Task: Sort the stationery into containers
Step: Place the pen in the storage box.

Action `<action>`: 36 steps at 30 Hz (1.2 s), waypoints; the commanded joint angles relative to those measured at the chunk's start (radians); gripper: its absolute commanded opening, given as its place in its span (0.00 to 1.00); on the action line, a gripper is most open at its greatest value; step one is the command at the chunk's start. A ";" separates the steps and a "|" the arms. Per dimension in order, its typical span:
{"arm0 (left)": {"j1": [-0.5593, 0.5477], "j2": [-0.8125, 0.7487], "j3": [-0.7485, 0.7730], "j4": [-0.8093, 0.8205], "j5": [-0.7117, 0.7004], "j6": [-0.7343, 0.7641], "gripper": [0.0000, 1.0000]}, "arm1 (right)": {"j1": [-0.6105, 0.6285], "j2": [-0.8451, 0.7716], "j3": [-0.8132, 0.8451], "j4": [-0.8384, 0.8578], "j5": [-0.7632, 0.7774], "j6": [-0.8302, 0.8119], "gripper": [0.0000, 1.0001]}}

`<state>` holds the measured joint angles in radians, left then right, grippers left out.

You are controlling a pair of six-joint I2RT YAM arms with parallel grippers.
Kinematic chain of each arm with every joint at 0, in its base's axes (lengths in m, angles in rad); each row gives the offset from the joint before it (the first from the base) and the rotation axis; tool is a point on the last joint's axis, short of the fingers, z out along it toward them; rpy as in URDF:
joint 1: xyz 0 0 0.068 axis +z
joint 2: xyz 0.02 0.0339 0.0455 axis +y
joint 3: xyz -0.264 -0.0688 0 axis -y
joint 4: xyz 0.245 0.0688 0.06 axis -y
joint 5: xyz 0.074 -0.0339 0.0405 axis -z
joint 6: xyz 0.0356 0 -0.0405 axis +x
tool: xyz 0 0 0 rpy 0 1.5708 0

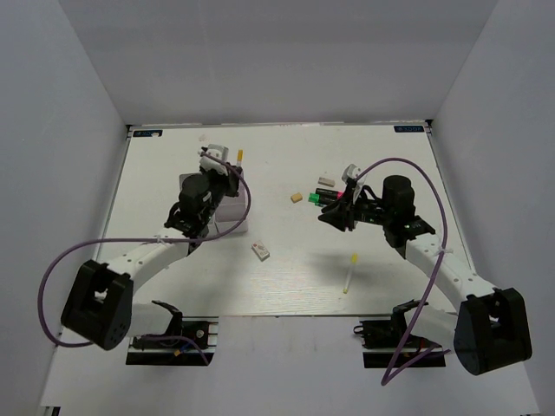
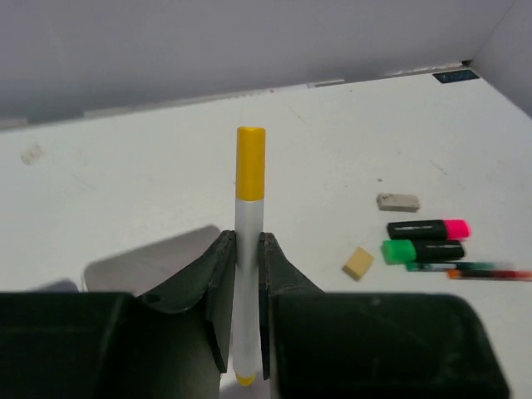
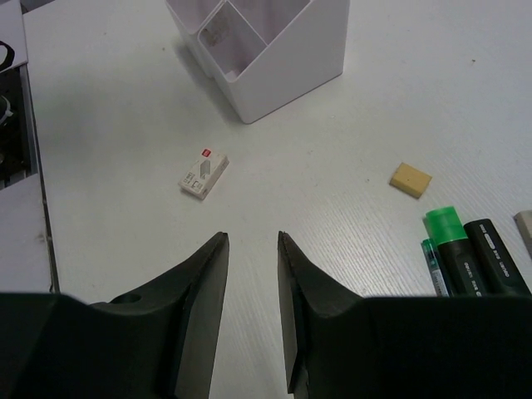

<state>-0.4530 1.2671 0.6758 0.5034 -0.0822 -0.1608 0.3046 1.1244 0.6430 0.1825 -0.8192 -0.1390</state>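
1. The left gripper (image 2: pixel 247 249) is clamped on a white pen (image 2: pixel 249 208) with a yellow cap. The pen stands upright at the centre of the left wrist frame.
2. The right gripper (image 3: pixel 253 249) sits at lower centre of the right wrist frame. Its fingers stand apart, with only bare table (image 3: pixel 125 100) between them.
3. The container (image 3: pixel 287 71) occupies the top centre of the right wrist frame. In the top view the left arm (image 1: pixel 156 251) covers most of it.
4. Between the right gripper and the container lies a small white box (image 3: pixel 204 173). A beige eraser (image 3: pixel 411 179) lies at right, and a green highlighter (image 3: pixel 453 241) at lower right, partly hidden by the gripper.
5. Only the left wrist view shows in full the pink highlighter (image 2: pixel 428 229), just beside the green one, a grey eraser (image 2: pixel 398 201) above them and a blurred thin pen (image 2: pixel 474 270) below.
6. Only the top view shows a second white pen (image 1: pixel 349 273), lower right of centre, well apart from the rest.
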 commanded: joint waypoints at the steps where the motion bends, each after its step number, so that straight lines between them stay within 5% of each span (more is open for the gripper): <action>1: 0.011 0.061 0.042 0.202 0.076 0.251 0.00 | -0.013 -0.032 0.004 0.026 -0.023 -0.016 0.36; 11: 0.030 0.238 0.042 0.495 0.117 0.501 0.00 | -0.018 -0.018 0.004 0.035 -0.015 -0.017 0.36; 36: 0.139 0.334 -0.079 0.593 0.303 0.489 0.00 | -0.050 -0.009 0.007 0.041 -0.037 -0.010 0.37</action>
<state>-0.3218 1.6058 0.6102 1.0710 0.1661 0.3248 0.2592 1.1194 0.6430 0.1852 -0.8295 -0.1417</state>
